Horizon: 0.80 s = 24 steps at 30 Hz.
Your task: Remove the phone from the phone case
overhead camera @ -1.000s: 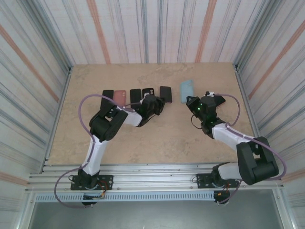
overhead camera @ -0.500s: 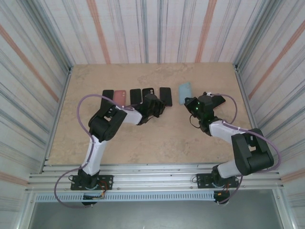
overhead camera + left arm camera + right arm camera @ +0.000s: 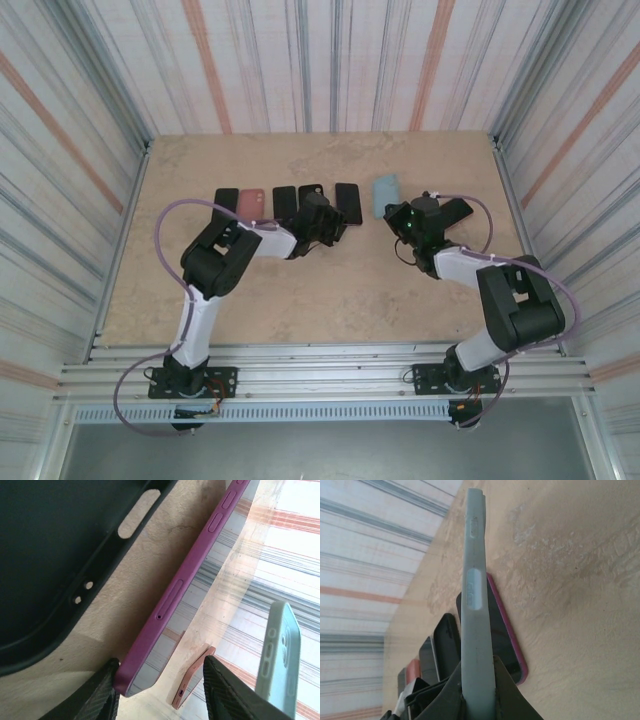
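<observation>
Right gripper [image 3: 477, 687] clenched on the long edge of the pale blue case [image 3: 474, 580], at the right end of the row (phone inside or not, cannot tell); left gripper [image 3: 161, 670] released, fingers apart around the corner of the purple phone [image 3: 185, 575], which lies on the table [image 3: 330, 290] beside an empty black case [image 3: 45, 555]; risks: thin edge grip, so the case may pivot or slip onto the purple phone; the left finger close against that phone could drag it.
</observation>
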### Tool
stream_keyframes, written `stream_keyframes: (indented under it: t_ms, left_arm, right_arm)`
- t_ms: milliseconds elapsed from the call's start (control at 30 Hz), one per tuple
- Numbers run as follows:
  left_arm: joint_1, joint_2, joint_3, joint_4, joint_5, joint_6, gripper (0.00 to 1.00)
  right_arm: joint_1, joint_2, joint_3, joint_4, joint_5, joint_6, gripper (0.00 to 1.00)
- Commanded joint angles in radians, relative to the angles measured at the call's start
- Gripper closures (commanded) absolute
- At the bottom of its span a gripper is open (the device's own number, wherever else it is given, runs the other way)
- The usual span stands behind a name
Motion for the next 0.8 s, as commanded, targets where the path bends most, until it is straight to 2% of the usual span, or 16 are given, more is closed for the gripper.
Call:
stream_keyframes:
  t_ms: [0,433,767]
  left_arm:
    - [0.013,-0.045,-0.009,-0.070,0.021,-0.004,0.50]
    - [0.030,-0.054,-0.017,-0.083,0.041,0.012,0.44]
    - [0.033,-0.090,-0.040,-0.083,0.059,0.009,0.42]
  right_arm:
    - [0.002,0.064,0.028,0.085,-0.028,-0.004,0.95]
    - [-0.010,0.258,0.103,0.177,-0.066,0.023,0.94]
    - [-0.018,0.324,0.099,0.210,-0.061,0.055,0.90]
